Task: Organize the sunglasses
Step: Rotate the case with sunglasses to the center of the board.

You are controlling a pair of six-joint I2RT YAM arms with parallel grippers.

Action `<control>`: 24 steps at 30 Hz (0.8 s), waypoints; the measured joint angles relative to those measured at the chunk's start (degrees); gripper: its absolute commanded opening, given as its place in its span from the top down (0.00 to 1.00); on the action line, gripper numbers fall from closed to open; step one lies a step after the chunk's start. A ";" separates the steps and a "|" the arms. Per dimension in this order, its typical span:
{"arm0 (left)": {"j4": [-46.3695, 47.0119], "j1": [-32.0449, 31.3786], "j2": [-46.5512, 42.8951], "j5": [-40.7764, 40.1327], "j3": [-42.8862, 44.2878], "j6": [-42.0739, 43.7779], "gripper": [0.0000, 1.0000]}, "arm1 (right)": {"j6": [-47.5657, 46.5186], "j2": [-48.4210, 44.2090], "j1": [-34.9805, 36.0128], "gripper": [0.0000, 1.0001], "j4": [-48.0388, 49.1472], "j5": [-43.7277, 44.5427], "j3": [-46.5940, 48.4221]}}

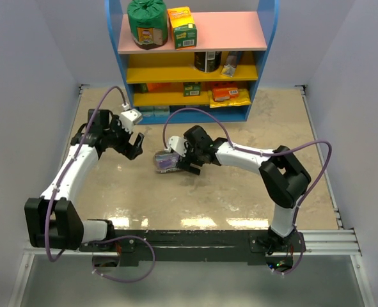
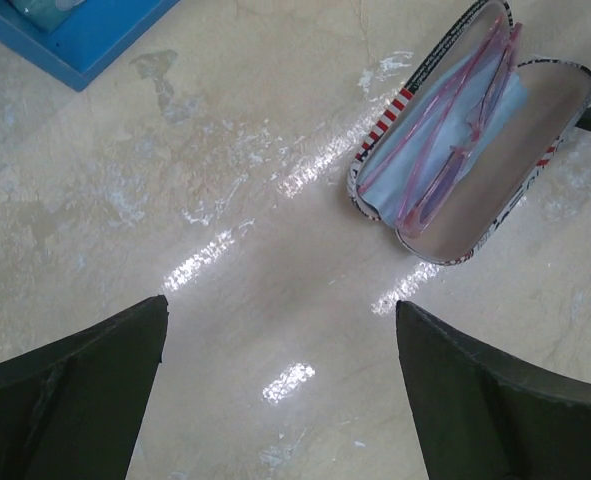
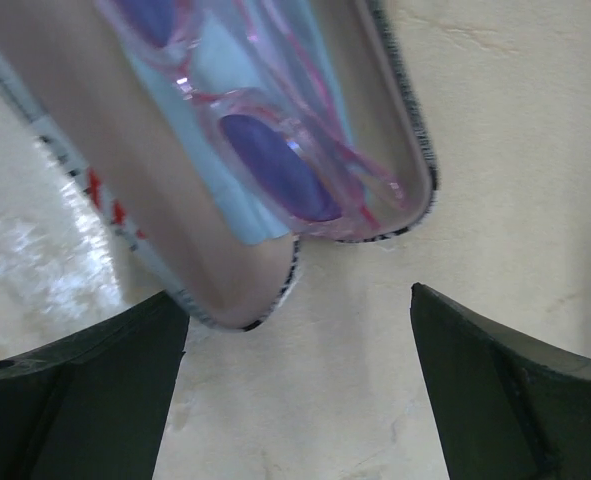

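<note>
The sunglasses (image 2: 453,135) are seen folded inside an open case (image 2: 547,95), pink frame and purple lenses resting on a light blue cloth (image 2: 422,112) that lines one half. The case is set on the desk (image 2: 125,210) near the middle, between the two arms. The right claw (image 3: 297,298) is held just beside the case's rounded end, spread wide, nothing gripped. The left claw (image 2: 281,312) is kept off to one side, apart from the case, likewise spread wide and empty.

The packing looks done, and the closing is judged to be the step in hand. Next, one half must be caught by a finger and folded over the glasses, with the other half perhaps steadied by the second claw so the case is not shoved across the glossy desk. Care is needed that no arm of the frame is pinched at the rim.

As for writing, red-and-white stripes and a black-and-white edge pattern are made out on the case, but no lettering can be read. Packages on the shelf (image 1: 227,32) are printed, yet too small to be read.
</note>
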 measured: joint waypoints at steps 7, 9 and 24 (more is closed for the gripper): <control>1.31 -0.92 6.25 -1.75 4.92 -0.31 0.00 | 4.02 0.74 -2.34 0.07 7.78 6.71 0.74; 1.66 -1.07 7.54 -1.75 5.44 -0.28 0.00 | 5.05 1.36 -3.67 0.07 9.62 7.74 1.81; 3.41 -7.67 18.08 -2.49 5.86 -1.55 0.04 | 7.93 1.46 -9.86 0.14 6.34 3.96 5.20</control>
